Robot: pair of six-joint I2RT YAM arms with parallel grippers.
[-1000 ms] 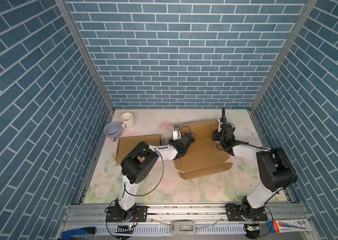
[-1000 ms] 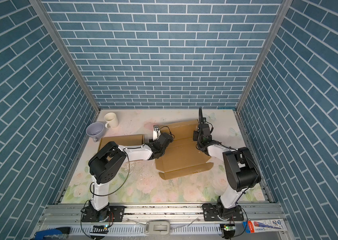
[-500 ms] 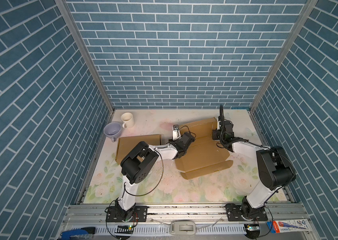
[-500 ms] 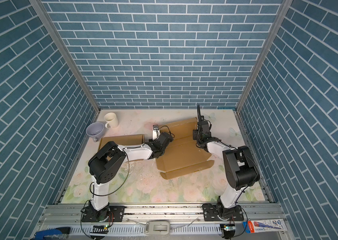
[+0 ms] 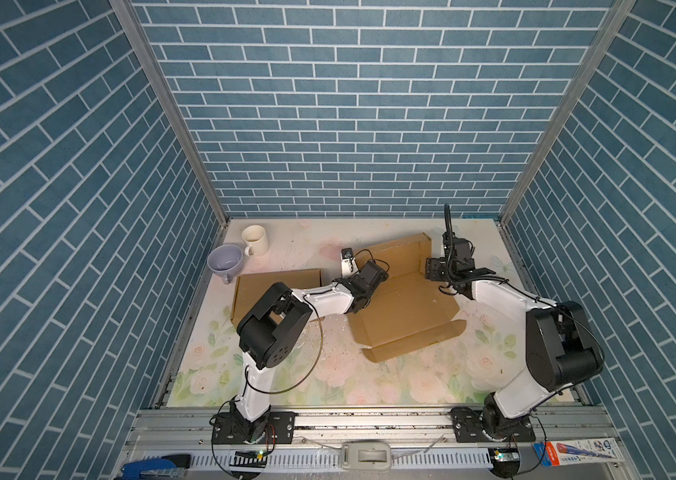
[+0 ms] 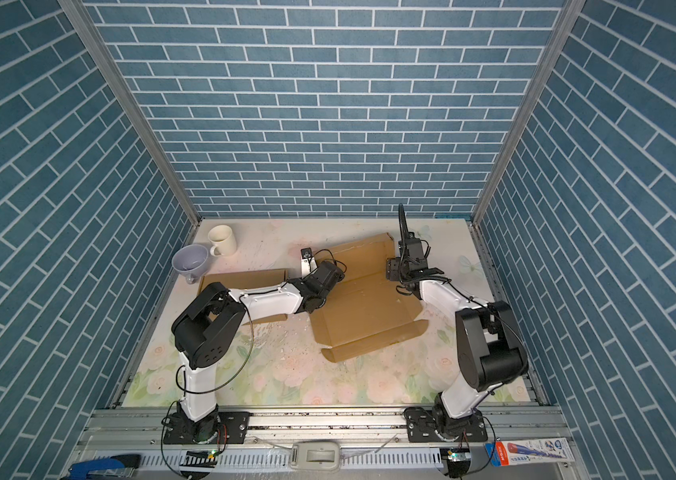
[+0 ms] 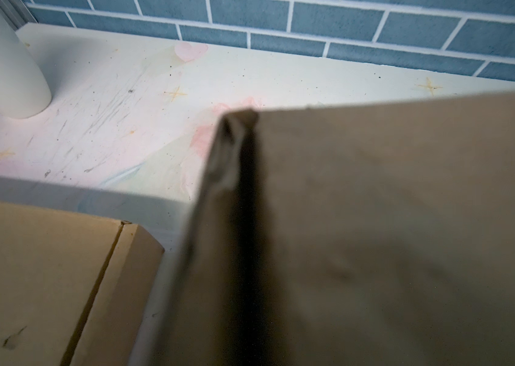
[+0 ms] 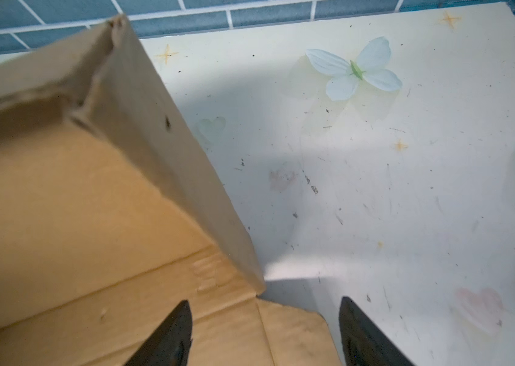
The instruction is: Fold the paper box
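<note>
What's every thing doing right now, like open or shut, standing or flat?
paper box: half folded, back panel with its side walls up, base sides and front flap flat.
left gripper: shut, seemingly pinching the box's left wall.
right gripper: open, by the right wall.
second cardboard: lying flat.
cream mug: upright.
purple cup: mouth up, empty.

— What do the arms look like?
— The left arm (image 5: 324, 297) and the right arm (image 5: 494, 295) both have smooth white shells running between bulky matte-black joint housings (image 5: 272, 328). The round cover of the left one is dotted with small screw holes.
— And at the bottom of the frame?
— Flat black base plates (image 5: 253, 432) with bolt heads. A thin black cable (image 5: 320, 340) loops off the left arm. The right gripper (image 8: 265, 332) ends in two black, pointed fingertips (image 8: 170, 332).
</note>
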